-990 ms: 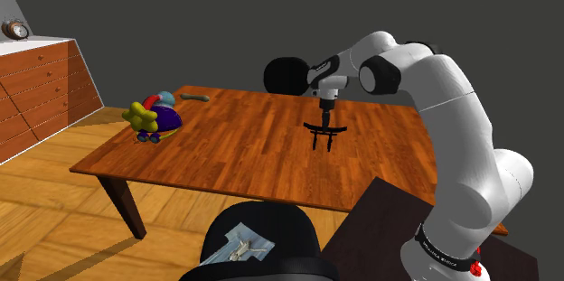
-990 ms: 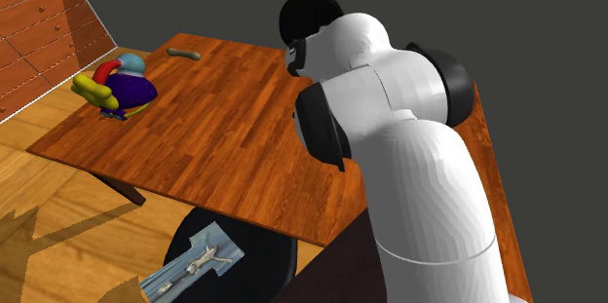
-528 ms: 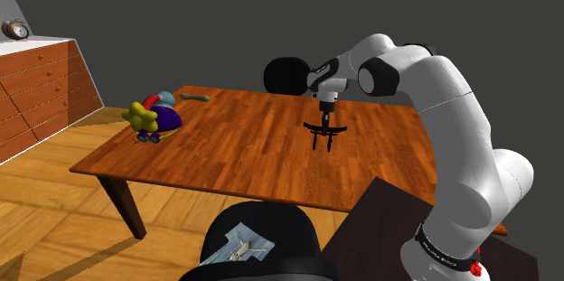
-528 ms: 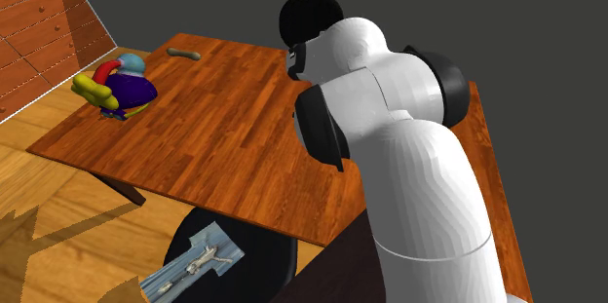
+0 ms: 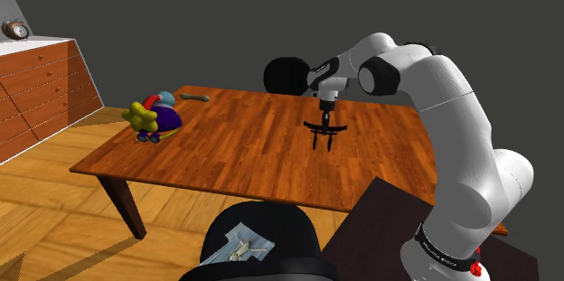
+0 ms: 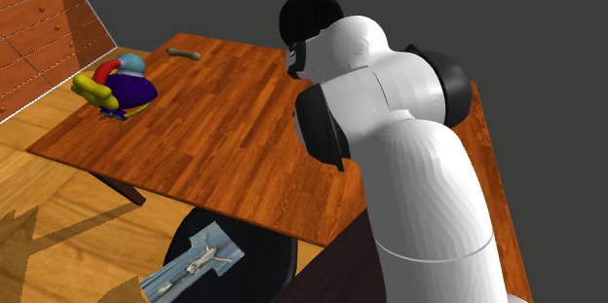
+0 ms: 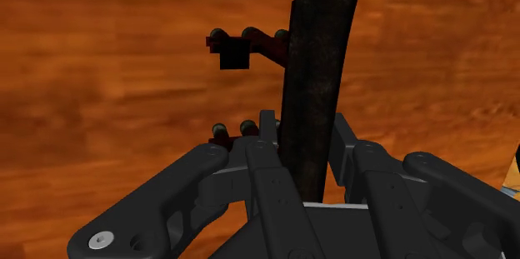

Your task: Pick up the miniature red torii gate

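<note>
The miniature torii gate [image 5: 324,133] looks dark, almost black, and stands upright on the wooden table [image 5: 226,157] toward its far right part in the shoulder view. My black gripper [image 5: 325,113] comes straight down onto its top. In the wrist view the gripper [image 7: 304,145] is shut on the gate's dark top beam [image 7: 321,49], which runs out from between the fingers [image 7: 267,136]. A dark red crosspiece [image 7: 258,42] shows beyond them over the wood. In the second exterior view my white arm [image 6: 390,135] hides the hand and the gate.
A purple, yellow and red toy [image 5: 154,117] [image 6: 117,87] sits at the table's left end, with a small greenish rod [image 5: 194,97] [image 6: 182,54] behind it. A black chair back [image 5: 287,76] stands at the far edge, and a black seat [image 5: 258,243] at the near edge. A wooden dresser [image 5: 36,85] stands far left.
The arm's elbow has shifted very slightly. The gripper and the gate stay at the same spot on the table.
</note>
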Tool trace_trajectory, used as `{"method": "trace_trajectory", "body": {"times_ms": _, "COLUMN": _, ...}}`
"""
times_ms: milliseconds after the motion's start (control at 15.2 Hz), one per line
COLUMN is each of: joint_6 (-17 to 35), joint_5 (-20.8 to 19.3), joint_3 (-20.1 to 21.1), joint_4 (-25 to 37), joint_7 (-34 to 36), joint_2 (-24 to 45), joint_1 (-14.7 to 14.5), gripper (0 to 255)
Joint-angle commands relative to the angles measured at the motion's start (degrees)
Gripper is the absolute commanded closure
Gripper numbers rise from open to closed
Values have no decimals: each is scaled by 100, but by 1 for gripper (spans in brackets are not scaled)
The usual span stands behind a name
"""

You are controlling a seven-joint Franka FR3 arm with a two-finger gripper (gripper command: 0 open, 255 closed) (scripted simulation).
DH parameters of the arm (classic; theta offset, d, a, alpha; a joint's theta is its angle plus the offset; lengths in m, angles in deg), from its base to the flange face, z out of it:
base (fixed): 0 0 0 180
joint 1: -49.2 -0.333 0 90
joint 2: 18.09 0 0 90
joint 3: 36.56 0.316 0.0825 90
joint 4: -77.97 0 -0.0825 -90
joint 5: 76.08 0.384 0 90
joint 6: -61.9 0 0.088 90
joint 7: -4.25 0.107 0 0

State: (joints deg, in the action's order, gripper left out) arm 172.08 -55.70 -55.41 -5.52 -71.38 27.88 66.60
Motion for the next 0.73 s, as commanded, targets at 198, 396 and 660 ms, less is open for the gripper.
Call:
{"method": "trace_trajectory", "body": {"times_ms": 198, "joint_6": -223, "joint_5": -66, "joint_3": -50, "joint_4": 3, "joint_7": 44, "joint_2": -225, "joint_1": -28, "gripper": 255}}
{"method": "trace_trajectory", "body": {"times_ms": 396, "joint_6": -370, "joint_5": -106, "joint_3": -79, "joint_4": 26, "joint_7": 74, "joint_2": -354, "joint_1": -42, "gripper": 255}}
{"method": "trace_trajectory", "body": {"times_ms": 660, "joint_6": -574, "joint_5": -159, "joint_3": -114, "joint_4": 77, "joint_7": 116, "joint_2": -515, "joint_1": -58, "gripper": 255}}
